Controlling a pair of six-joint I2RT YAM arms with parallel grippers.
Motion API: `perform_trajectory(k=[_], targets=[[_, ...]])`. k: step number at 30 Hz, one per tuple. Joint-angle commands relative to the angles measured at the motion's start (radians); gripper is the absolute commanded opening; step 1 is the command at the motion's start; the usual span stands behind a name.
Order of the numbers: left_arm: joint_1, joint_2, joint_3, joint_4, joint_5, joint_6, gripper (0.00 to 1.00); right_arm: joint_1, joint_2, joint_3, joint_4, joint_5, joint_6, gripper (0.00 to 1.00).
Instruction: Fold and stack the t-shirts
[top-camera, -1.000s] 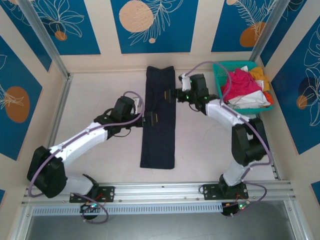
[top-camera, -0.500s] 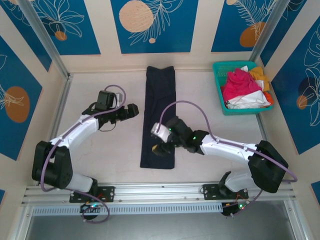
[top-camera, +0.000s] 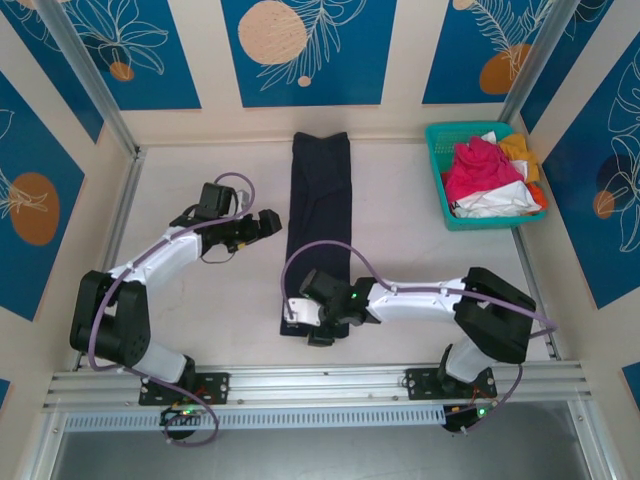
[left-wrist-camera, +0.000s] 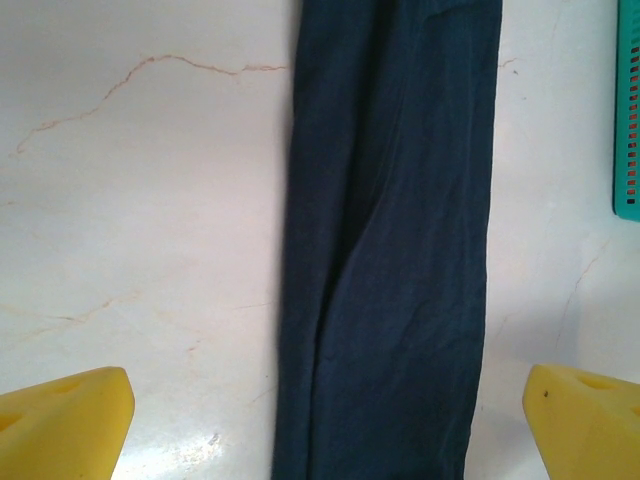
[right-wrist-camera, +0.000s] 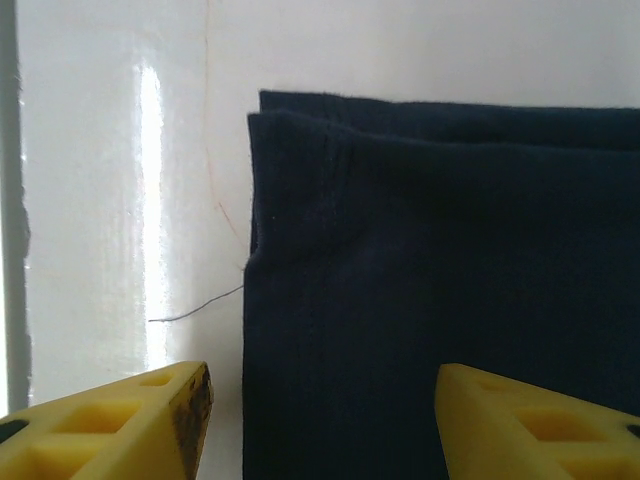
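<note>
- Along the left wall, blue panels (top-camera: 35, 200) carry leaf line-drawings and orange discs, set in cream borders; an aluminium post (top-camera: 95, 80) slants up in the corner.
- The table (top-camera: 200, 300) is pale, glossy and faintly veined, with a grooved metal rail (top-camera: 320, 385) along its near edge.
- The left gripper (top-camera: 265, 222) sits over bare table just left of the cloth, jaws spread wide. In the left wrist view its yellow fingertips (left-wrist-camera: 60, 420) sit at the frame's bottom corners.
- The dark navy t-shirt (top-camera: 320, 210) lies flat mid-table, folded into a long narrow strip running from the far edge toward the rail.
- The right gripper (top-camera: 308, 328) is at the strip's near end, jaws apart. In its wrist view they straddle the cloth's edge (right-wrist-camera: 450, 250); whether the pads touch it cannot be told. A loose thread (right-wrist-camera: 195, 305) lies on the table beside that edge.
- A teal mesh basket (top-camera: 462, 128) stands at the far right, heaped with a magenta-pink t-shirt (top-camera: 480, 170), a white t-shirt (top-camera: 490, 203) and an orange-yellow t-shirt (top-camera: 515, 148).
</note>
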Motion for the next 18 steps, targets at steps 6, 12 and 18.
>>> perform_trajectory(k=[6, 12, 18], targets=[[0.011, 0.026, -0.012, 0.021, 0.024, -0.005, 1.0, -0.001, 0.072, 0.033, -0.037, -0.007, -0.043, 0.6], [0.011, 0.038, -0.016, 0.027, 0.028, -0.006, 1.0, -0.001, 0.116, 0.05, -0.075, 0.041, -0.046, 0.42], [0.011, 0.04, -0.023, 0.029, 0.025, -0.003, 1.0, -0.001, 0.127, 0.057, -0.113, 0.064, -0.059, 0.17]])
